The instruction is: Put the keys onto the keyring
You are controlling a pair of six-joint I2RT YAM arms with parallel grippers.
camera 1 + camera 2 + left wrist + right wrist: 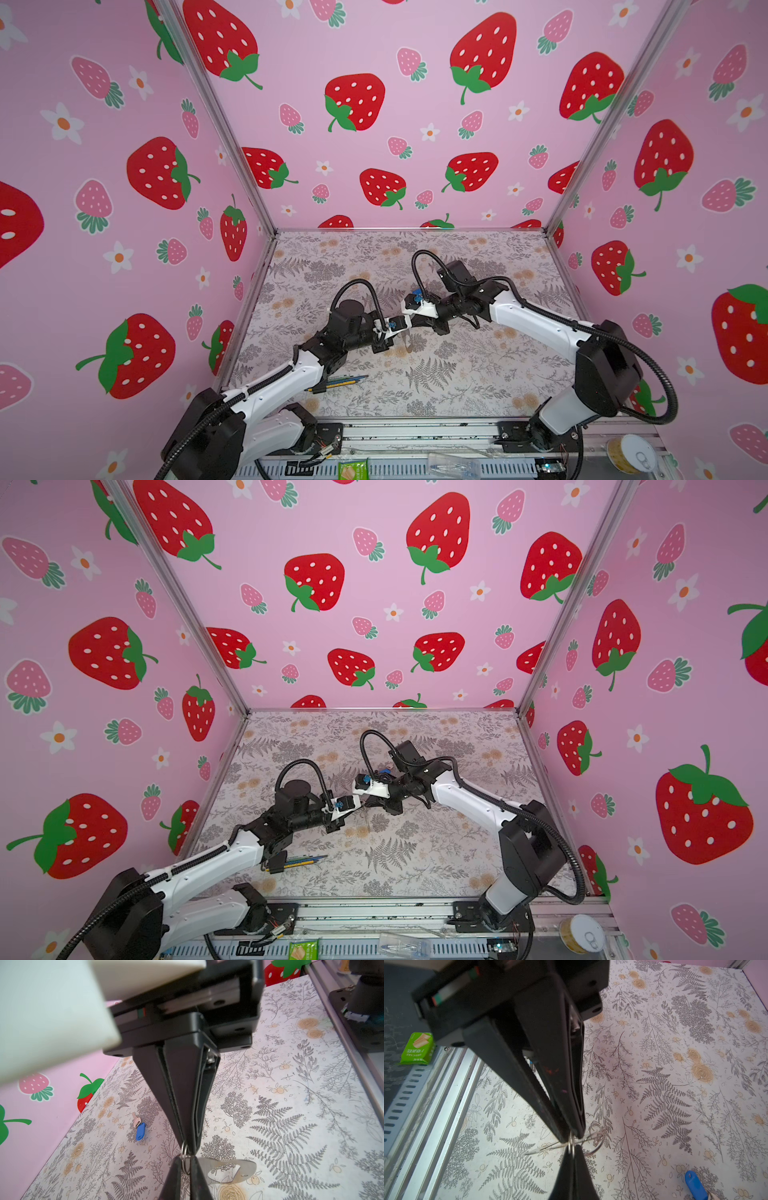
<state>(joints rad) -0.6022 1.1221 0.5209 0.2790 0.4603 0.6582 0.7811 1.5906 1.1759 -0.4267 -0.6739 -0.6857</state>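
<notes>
The keyring (pixel 245 1164), a flat grey holder with an oval cut-out, hangs above the floral table from its small metal rings (pixel 598 1134). My two grippers meet tip to tip at mid-table in both top views. My left gripper (pixel 185 1164) is closing on one ring (pixel 184 1154). My right gripper (pixel 572 1152) pinches the same ring from the opposite side. In the right wrist view the holder (pixel 544 1148) shows edge-on. One of the keys, silvery with a blue plastic tag (pixel 140 1131), lies flat on the table away from both grippers; its tag (pixel 694 1185) also shows in the right wrist view.
A bundle of thin yellow and blue rods (pixel 340 380) lies under my left forearm. A metal rail (pixel 415 432) runs along the table's front edge, with a green packet (pixel 418 1048), a clear plastic piece (pixel 453 463) and a round tin (pixel 631 453) beyond it. Pink strawberry walls close three sides.
</notes>
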